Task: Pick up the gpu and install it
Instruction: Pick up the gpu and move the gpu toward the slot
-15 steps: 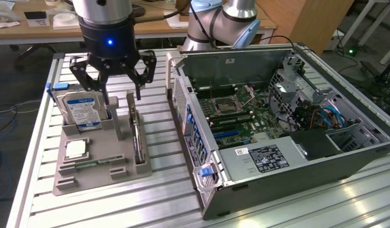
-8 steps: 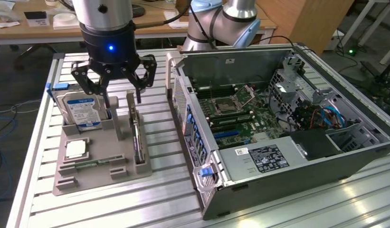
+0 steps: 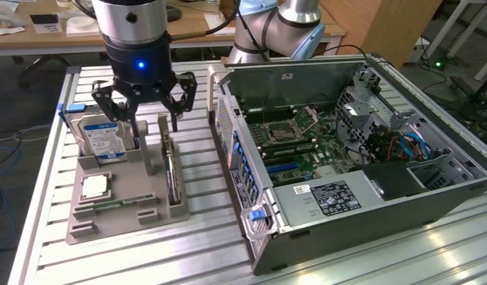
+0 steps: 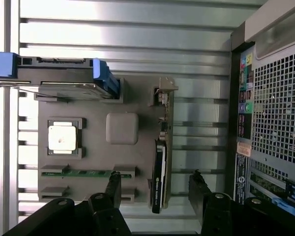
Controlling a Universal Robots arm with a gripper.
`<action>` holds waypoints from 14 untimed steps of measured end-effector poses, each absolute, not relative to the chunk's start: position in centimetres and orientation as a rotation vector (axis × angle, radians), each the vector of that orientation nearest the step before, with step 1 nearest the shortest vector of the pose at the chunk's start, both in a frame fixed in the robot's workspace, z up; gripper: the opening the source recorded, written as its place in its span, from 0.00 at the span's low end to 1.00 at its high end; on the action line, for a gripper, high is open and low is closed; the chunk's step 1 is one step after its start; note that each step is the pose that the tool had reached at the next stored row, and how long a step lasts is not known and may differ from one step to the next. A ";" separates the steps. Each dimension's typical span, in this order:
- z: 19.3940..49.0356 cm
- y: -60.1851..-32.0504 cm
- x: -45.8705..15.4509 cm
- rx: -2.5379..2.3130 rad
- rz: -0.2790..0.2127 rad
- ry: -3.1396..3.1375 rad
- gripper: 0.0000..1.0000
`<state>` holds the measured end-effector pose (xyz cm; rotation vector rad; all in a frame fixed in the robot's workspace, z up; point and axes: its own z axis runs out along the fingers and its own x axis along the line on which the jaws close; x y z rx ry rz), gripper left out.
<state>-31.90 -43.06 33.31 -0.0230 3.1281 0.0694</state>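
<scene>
Open gripper (image 3: 146, 119) above the parts tray, gpu (image 3: 172, 172) not yet picked up.
In the lower left of the exterior frame, a gray parts tray (image 3: 117, 222) sits on the slotted aluminium table (image 3: 188, 255). It holds a CPU (image 3: 94, 186), a green memory stick (image 3: 117, 205) and, farther back, a blue-labelled hard drive (image 3: 101, 136). The gpu stands on edge along the tray's right side, near the open computer case (image 3: 346, 148). The gripper hangs over the tray's far end, fingers spread wide, grasping nothing.

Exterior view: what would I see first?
A big black gripper with a blue light hangs open over a gray holder on the exterior view's left. On the view's right lies an open computer case, its green board showing. The gpu stands on edge in the holder.
</scene>
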 end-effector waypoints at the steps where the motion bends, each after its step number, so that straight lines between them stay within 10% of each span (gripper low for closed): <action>1: 33.2 -43.1 -31.8 -0.023 0.070 3.128 0.66; 14: 31.1 -43.1 -31.7 -0.010 0.069 3.128 0.66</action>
